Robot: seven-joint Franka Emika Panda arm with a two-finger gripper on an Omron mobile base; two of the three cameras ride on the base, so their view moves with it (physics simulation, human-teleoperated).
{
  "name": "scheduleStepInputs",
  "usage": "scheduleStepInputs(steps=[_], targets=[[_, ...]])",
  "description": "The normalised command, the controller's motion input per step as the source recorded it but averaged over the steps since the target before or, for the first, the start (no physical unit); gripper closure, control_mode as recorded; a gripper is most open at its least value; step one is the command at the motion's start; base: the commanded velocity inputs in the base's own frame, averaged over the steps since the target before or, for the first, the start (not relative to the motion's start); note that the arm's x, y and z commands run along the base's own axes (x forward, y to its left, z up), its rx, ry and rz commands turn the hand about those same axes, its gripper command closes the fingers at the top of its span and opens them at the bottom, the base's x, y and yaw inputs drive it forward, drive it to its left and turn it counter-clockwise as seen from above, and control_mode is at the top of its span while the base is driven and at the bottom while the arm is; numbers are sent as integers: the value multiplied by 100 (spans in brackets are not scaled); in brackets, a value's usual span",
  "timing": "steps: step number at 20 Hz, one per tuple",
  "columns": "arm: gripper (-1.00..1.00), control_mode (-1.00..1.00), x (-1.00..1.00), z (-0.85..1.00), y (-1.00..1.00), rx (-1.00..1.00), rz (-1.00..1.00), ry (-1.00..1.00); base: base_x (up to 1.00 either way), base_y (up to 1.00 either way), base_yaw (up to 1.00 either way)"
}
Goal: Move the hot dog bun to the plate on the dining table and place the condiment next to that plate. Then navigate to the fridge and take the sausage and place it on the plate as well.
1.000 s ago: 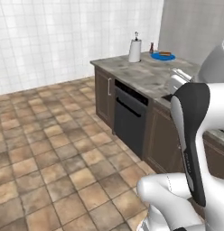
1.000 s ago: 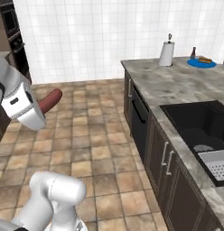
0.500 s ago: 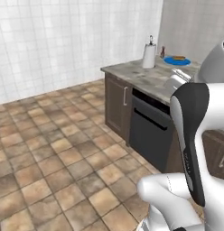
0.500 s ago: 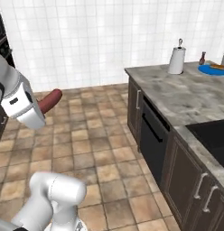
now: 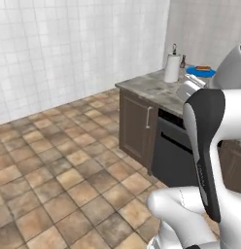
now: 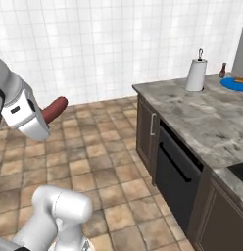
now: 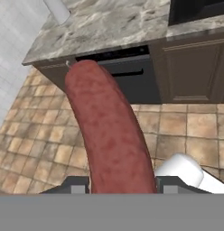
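Reddish-brown, smooth, slightly curved sausage [image 7: 109,135] sits clamped between my two-finger gripper [image 7: 117,184], jutting forward from the fingers; I read the same hold in the right base view, above the tan tiled floor [image 6: 104,166]. Beyond it stands the long grey-brown marbled stone dining table [image 6: 192,110] on its dark brown base. Near its far edge I see a white paper towel roll [image 6: 196,76], then the small dark red condiment bottle [image 6: 223,70] just beside the round bright blue plate [image 6: 233,84].
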Motion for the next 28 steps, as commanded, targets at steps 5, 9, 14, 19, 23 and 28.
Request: scheduleStepInputs(steps=[5,9,14,19,23,28], targets=[[100,100,0,0,0,0,0,0,100,69,-26],[100,100,0,0,0,0,0,0,100,73,-25],[100,100,0,0,0,0,0,0,100,77,-26],[100,100,0,0,0,0,0,0,100,82,-27],[100,100,0,0,0,0,0,0,100,80,-27],[100,100,0,0,0,0,0,0,100,78,-28]])
